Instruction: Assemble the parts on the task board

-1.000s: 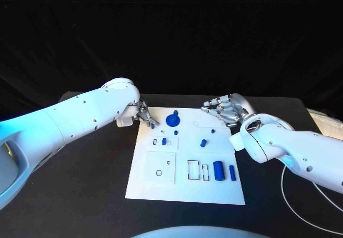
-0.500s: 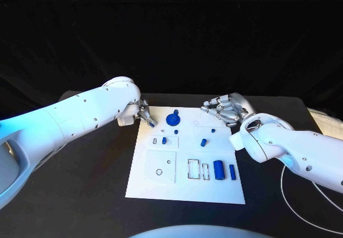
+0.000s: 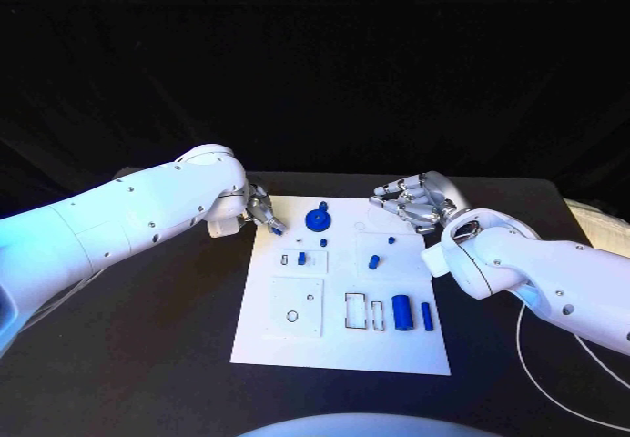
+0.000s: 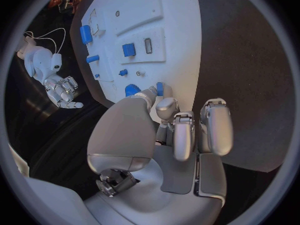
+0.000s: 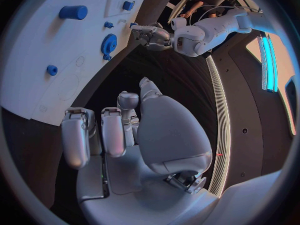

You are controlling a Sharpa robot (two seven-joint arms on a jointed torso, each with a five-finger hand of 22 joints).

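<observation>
The white task board (image 3: 341, 341) lies mid-table. On it are a blue gear (image 3: 317, 219), a blue block (image 3: 300, 259) in a slot, small pegs (image 3: 390, 241), a thick cylinder (image 3: 401, 312) and a slim one (image 3: 427, 316). My left hand (image 3: 260, 211) hovers at the board's far left corner and pinches a small blue peg (image 4: 160, 88) between thumb and a fingertip, just beside the gear (image 4: 131, 90). My right hand (image 3: 413, 200) hangs over the far right corner with nothing in it, its fingers apart. The right wrist view shows the gear (image 5: 109, 42) and the left hand (image 5: 150, 35).
A white cable (image 3: 552, 355) loops on the black table at the right of the board. A pale object (image 3: 606, 228) sits at the table's right edge. The board's near left area has empty outlined recesses (image 3: 296, 309).
My left arm has drawn slightly back to the left, and its hand with the peg has shifted a little away from the gear. The right hand has stayed still.
</observation>
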